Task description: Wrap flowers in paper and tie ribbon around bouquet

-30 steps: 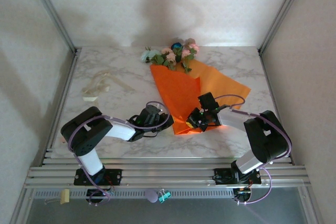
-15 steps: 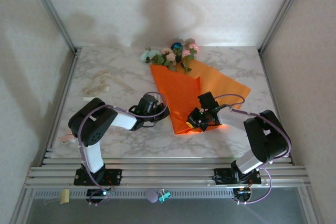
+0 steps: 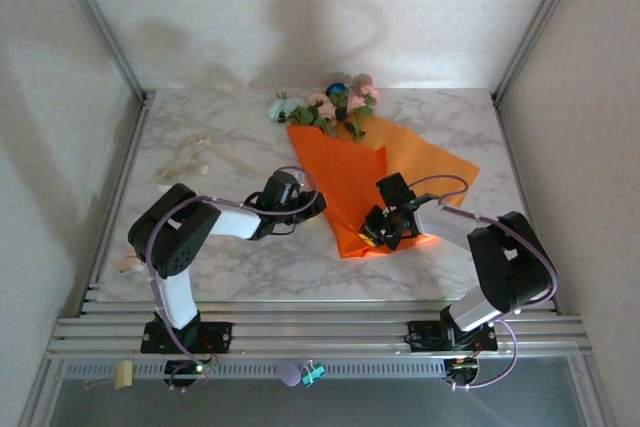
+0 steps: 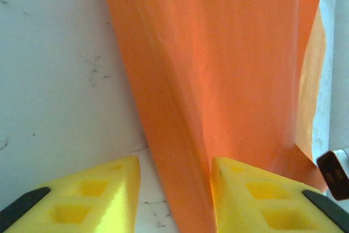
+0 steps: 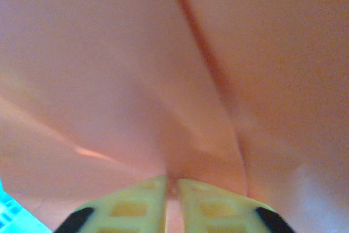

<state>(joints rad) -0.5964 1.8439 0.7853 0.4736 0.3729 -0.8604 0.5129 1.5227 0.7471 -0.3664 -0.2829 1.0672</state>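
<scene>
Marble tbl [image 3: 440, 122], white walls [image 3: 300, 7], alu frame [image 3: 100, 22].

My two yellow fingers [image 4: 98, 192] stand apart. The orange paper [image 4: 229, 69] spreads wide ahead of them, and its narrow creased end runs back into the gap, touching my right finger and just clear of my left. Pale marbled worktop [image 4: 54, 69] lies ahead of my left finger. A dark object [image 4: 334, 174] sits outside my right finger, and I cannot tell what it is.

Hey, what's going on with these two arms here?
Flowers are being wrapped: the orange paper is folded over them, with the blooms poking out the far end. The right tool pinches the paper at its near tip. The left tool is open astride its left edge. The ribbon lies untouched, far left.
</scene>
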